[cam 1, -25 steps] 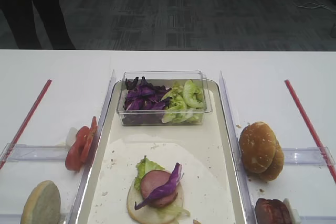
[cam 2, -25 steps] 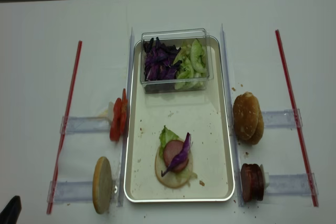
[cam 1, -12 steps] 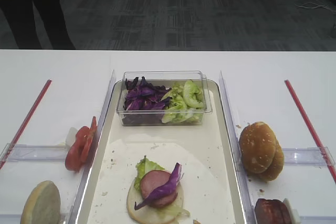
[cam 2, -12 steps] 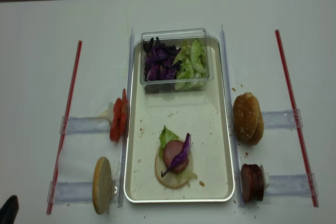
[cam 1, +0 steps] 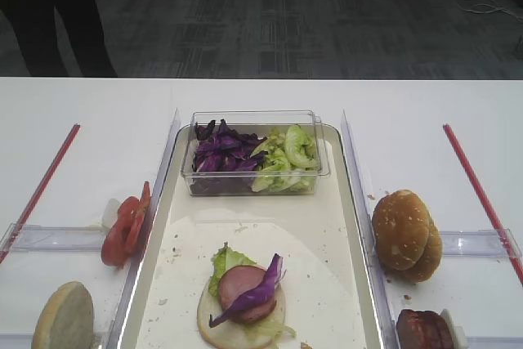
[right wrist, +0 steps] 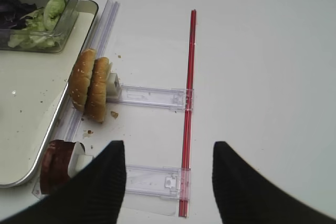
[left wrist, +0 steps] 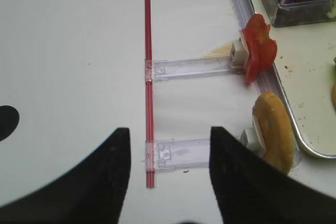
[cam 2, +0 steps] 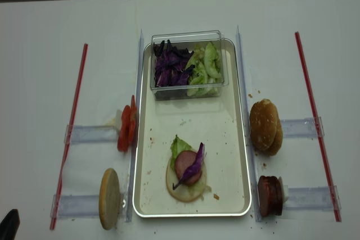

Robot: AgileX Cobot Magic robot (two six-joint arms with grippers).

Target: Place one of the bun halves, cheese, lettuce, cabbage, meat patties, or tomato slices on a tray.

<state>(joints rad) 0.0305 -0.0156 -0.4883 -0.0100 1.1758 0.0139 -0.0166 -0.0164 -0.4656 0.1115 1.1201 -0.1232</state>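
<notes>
Showing a white table from above, the scene centres on a long silver metal tray with a raised rim. On its near end lies a half-built burger: a pale flat bun base (cam 2: pixel 183 188), a ruffled green lettuce leaf (cam 2: pixel 177 145), a round pinkish-brown meat patty (cam 2: pixel 184 163) and a dark purple cabbage strip (cam 2: pixel 196 167) draped over it. At the far end sits a small clear plastic tub (cam 2: pixel 188 64) holding more purple and green leaves.

Likely next, by my judgement, are the bright red tomato slices (cam 2: pixel 126 129), standing on edge in a clear plastic holder just outside the tray's left rim. Their flat faces look left and right, so the thin edge runs toward and away from the robot. In the left wrist view the slices (left wrist: pixel 259 47) lie ahead and to the right of the left gripper (left wrist: pixel 165 174), which is the nearer arm; its dark fingers are spread apart and hold nothing.

A tan bun half (cam 2: pixel 109 197) stands on edge nearer that gripper. Across the tray, seeded bun halves (right wrist: pixel 90 84) and spare patties (right wrist: pixel 55 165) stand left of the right gripper (right wrist: pixel 168 182), its jaws likewise parted and empty.
</notes>
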